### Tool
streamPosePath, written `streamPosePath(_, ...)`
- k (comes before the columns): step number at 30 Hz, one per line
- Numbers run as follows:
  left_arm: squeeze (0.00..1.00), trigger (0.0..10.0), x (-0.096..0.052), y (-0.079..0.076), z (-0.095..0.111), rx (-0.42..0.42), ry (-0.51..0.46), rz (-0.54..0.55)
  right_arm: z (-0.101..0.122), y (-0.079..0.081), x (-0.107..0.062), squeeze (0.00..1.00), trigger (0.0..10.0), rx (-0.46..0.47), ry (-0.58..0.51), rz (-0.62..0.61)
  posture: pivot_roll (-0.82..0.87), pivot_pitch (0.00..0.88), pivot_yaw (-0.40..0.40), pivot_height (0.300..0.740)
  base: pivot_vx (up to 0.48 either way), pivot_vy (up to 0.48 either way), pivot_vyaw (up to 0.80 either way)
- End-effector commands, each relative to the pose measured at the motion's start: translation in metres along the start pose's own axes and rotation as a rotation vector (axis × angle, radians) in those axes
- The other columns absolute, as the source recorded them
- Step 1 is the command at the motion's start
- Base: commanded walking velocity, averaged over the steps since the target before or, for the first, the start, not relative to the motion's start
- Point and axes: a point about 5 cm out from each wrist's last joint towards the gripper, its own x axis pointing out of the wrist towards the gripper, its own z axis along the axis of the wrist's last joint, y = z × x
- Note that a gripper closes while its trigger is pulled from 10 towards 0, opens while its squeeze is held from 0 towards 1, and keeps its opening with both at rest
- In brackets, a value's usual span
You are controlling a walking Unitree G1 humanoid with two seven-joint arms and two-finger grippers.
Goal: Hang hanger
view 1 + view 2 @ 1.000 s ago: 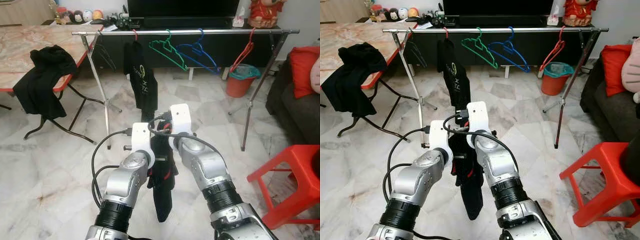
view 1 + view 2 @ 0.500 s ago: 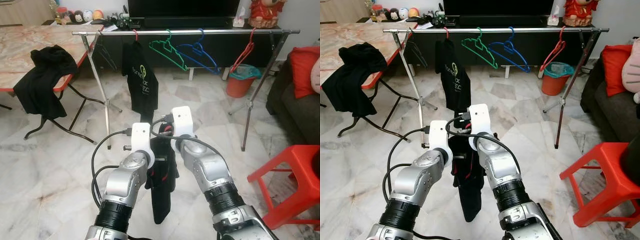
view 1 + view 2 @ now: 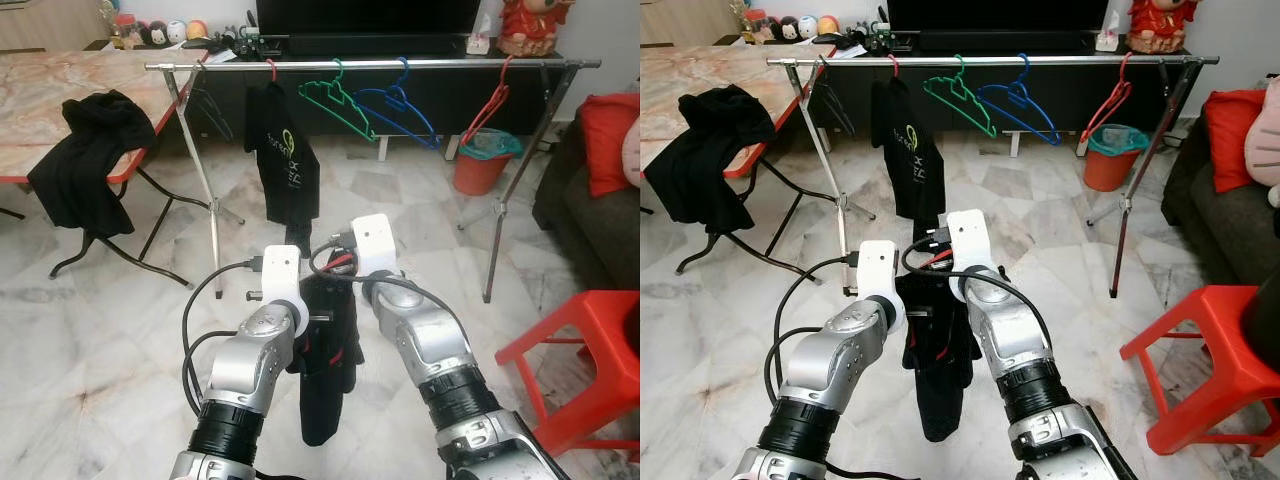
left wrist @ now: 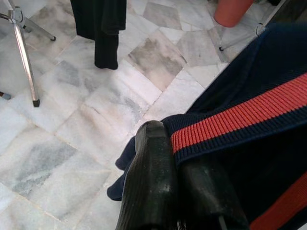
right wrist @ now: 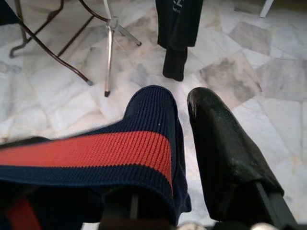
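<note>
- Left gripper: jaws clenched on the dark shirt point(image 3: 325, 375); right gripper: jaws open, the shirt's edge over one finger.
- Shirt hangs between the arms, before the clothes rail point(image 3: 380, 64).

We're in a home living room: marble floor point(image 3: 100, 330) underfoot, a clothes rail point(image 3: 370, 64) with hangers straight ahead of the end effectors, a dark TV cabinet point(image 3: 420, 95) behind it, a marble-topped desk point(image 3: 40, 100) off to their left, a sofa point(image 3: 590, 215) and red stool point(image 3: 585, 340) to their right.
</note>
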Motion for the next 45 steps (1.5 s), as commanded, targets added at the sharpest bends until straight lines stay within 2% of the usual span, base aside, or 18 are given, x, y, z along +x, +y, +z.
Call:
streamPosePath(1, 0.0, 0.0, -0.001, 0.002, 0.01, -0.003, -0.038, 0.007, 0.0, -0.003, -0.001, 0.0, 10.0, -0.021, -0.001, -0.015, -0.1, 0.0, 0.012, 0.74, 0.0, 0.0, 0.0)
streamPosePath(5, 0.0, 0.0, -0.001, 0.006, 0.012, -0.003, -0.041, 0.024, -0.006, -0.009, -0.003, 0.0, 10.0, -0.034, 0.018, -0.023, -0.1, 0.0, 0.014, 0.74, 0.0, 0.0, 0.0)
streamPosePath(16, 0.0, 0.0, 0.001, 0.017, 0.012, -0.009, -0.031, 0.091, -0.02, -0.015, -0.014, 0.0, 10.0, -0.099, 0.068, 0.084, -0.1, 0.0, 0.015, 0.74, 0.0, 0.0, 0.0)
streamPosePath(21, 0.0, 0.0, 0.001, 0.022, 0.009, -0.004, -0.009, 0.122, -0.028, -0.014, -0.022, 0.0, 10.0, -0.177, 0.112, 0.168, -0.11, 0.0, 0.015, 0.74, 0.0, 0.0, 0.0)
streamPosePath(32, 0.0, 0.0, 0.002, 0.026, 0.011, 0.003, -0.004, 0.125, -0.029, -0.019, -0.027, 0.0, 10.0, -0.21, 0.113, 0.172, -0.11, 0.0, 0.019, 0.74, 0.0, 0.0, 0.0)
streamPosePath(40, 0.0, 0.0, 0.002, 0.026, 0.012, 0.019, 0.01, 0.103, -0.023, -0.009, -0.027, 0.0, 10.0, -0.142, 0.063, 0.221, -0.1, 0.0, 0.021, 0.74, 0.0, 0.0, 0.0)
streamPosePath(42, 0.0, 0.0, 0.002, 0.026, 0.013, 0.022, 0.011, 0.102, -0.024, -0.007, -0.029, 0.0, 10.0, -0.162, 0.071, 0.244, -0.1, 0.0, 0.021, 0.74, 0.0, 0.0, 0.0)
streamPosePath(45, 0.0, 0.0, 0.003, 0.027, 0.016, 0.029, 0.01, 0.099, -0.03, 0.0, -0.037, 0.0, 10.0, -0.237, 0.097, 0.361, -0.1, 0.0, 0.024, 0.74, 0.0, 0.0, 0.0)
